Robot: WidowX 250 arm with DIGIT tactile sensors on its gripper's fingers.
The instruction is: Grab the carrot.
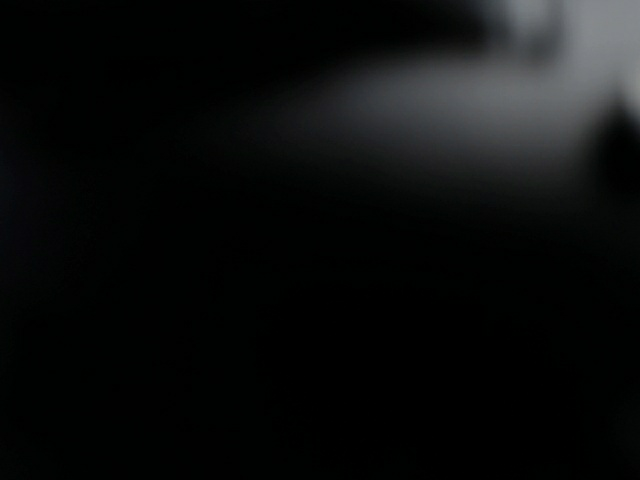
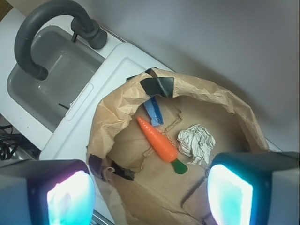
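carrot (image 2: 158, 140): lies flat inside brown paper bag (image 2: 225, 105), stem toward gripper
neighbours: crumpled paper ball (image 2: 197, 143) beside its stem, blue piece (image 2: 153, 111) near tip
gripper (image 2: 150, 190): fingers spread wide, empty, above bag
exterior view: dark blur

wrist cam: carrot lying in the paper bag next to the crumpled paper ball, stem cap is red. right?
Not quite. The wrist view shows the carrot in the paper bag beside the crumpled paper ball, but its stem cap is dark green, not red.

No text, label, brand, number or sign can be read in either view.
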